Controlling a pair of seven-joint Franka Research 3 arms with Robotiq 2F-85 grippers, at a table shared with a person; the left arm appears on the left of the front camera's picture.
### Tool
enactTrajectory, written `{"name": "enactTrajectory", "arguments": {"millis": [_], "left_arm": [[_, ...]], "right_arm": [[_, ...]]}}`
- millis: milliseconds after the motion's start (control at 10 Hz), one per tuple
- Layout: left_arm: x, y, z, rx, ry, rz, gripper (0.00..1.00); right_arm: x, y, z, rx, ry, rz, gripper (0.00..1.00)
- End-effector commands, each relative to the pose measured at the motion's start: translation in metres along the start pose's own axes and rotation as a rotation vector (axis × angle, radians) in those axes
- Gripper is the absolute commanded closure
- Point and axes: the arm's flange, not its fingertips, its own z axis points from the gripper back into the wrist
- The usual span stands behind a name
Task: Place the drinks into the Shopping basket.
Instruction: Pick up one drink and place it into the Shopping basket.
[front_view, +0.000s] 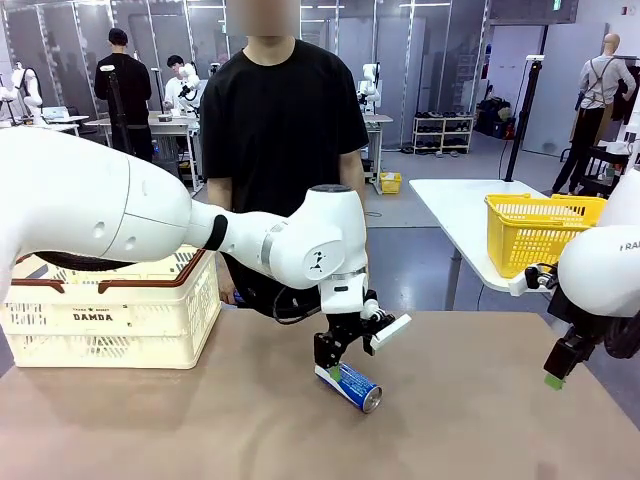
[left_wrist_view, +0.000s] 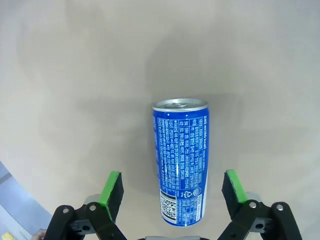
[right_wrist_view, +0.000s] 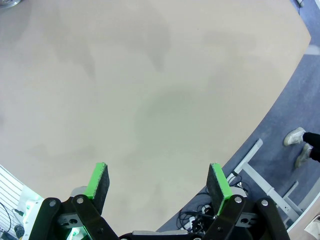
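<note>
White rounded arms (front_view: 120, 210) carry black tools (left_wrist_view: 172, 175) with green pads (left_wrist_view: 113, 189).

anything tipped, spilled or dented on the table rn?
One thing: the slim blue metal can lies on its side on the tan table, right under the open left gripper. No dent or spill visible. The cream slotted plastic basket sits level.

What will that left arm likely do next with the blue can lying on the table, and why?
Probably ease down a little and close. The left gripper is open, with its green pads on either side of the blue can and gaps showing. The can lies on its side on the table, not yet held.
</note>
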Motion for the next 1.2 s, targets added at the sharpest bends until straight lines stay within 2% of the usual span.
{"name": "enactTrajectory", "arguments": {"millis": [0, 700, 1100], "left_arm": [[0.004, 0.006, -0.004, -0.042, 0.029, 0.047, 0.00], [-0.004, 0.004, -0.031, -0.058, -0.003, 0.103, 0.00], [-0.002, 0.002, -0.037, -0.055, -0.030, 0.090, 0.00]], "right_arm": [[0.000, -0.001, 0.000, -0.002, 0.001, -0.003, 0.02], [0.000, -0.001, 0.000, -0.002, 0.001, -0.003, 0.02], [0.000, -0.001, 0.000, -0.002, 0.001, -0.003, 0.02]]}}
